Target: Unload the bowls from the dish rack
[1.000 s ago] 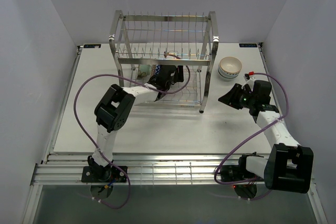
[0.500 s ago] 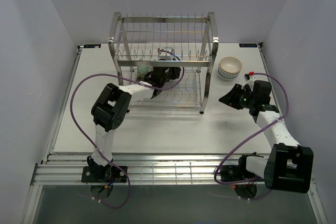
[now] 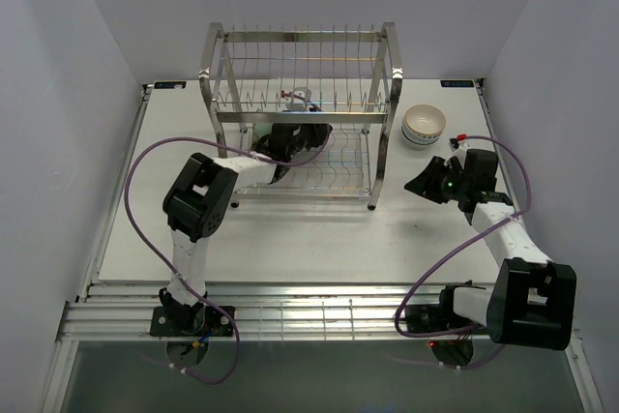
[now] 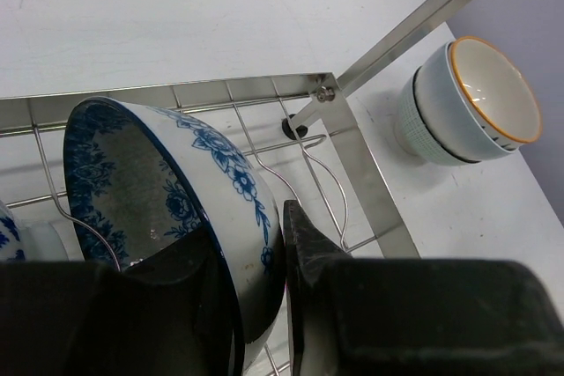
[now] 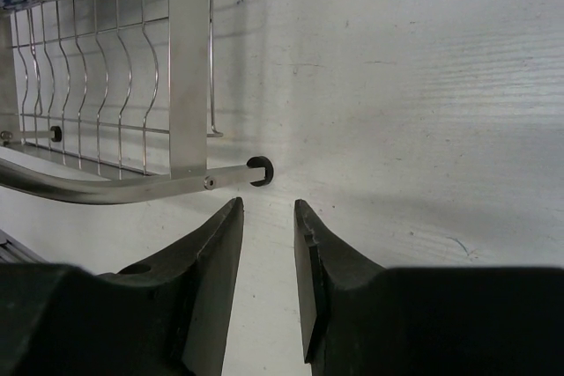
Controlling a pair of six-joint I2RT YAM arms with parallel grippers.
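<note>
The steel wire dish rack [image 3: 302,108] stands at the back middle of the table. My left gripper [image 3: 288,138] reaches into its lower tier. In the left wrist view it [image 4: 251,248] is shut on the rim of a blue-and-white floral bowl [image 4: 189,173], with one finger inside and one finger outside [image 4: 304,244]; the bowl is tilted over the rack's wire floor [image 4: 330,195]. A stack of white bowls [image 3: 424,125] with an orange-rimmed one on top [image 4: 476,99] sits on the table right of the rack. My right gripper [image 3: 424,181] is open and empty above the table [image 5: 267,209].
The rack's front right foot [image 5: 260,171] lies just ahead of my right fingers. Another blue-patterned bowl [image 4: 9,226] shows at the left edge of the left wrist view. White walls close in the table on three sides.
My left gripper has closed on the floral bowl inside the rack's lower tier. The right arm has hardly moved.
</note>
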